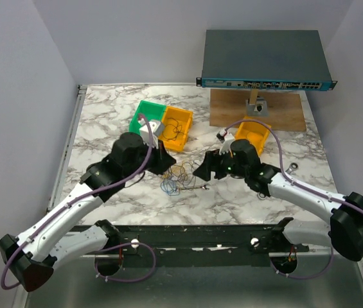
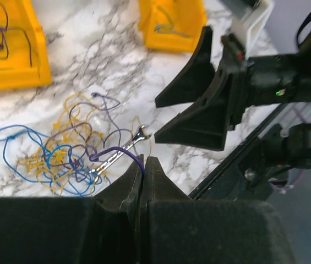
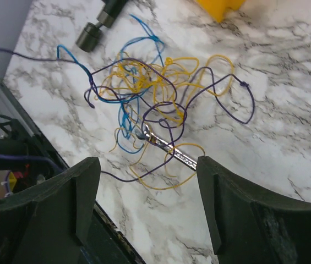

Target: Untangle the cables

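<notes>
The cables lie in a loose tangle of blue, yellow-orange and purple-black wires on the marble table between my two grippers. A small silver wrench lies caught in the tangle. My left gripper is shut on a purple cable that arcs from its tips into the tangle. In the top view the left gripper sits just left of the pile. My right gripper is open and empty, well above the table at the right side of the tangle, with the wrench lying on the table below it.
A green bin and a yellow bin holding thin wires stand behind the pile. A second yellow bin is at the right. A network switch rests above a wooden board. Another small wrench lies at the right.
</notes>
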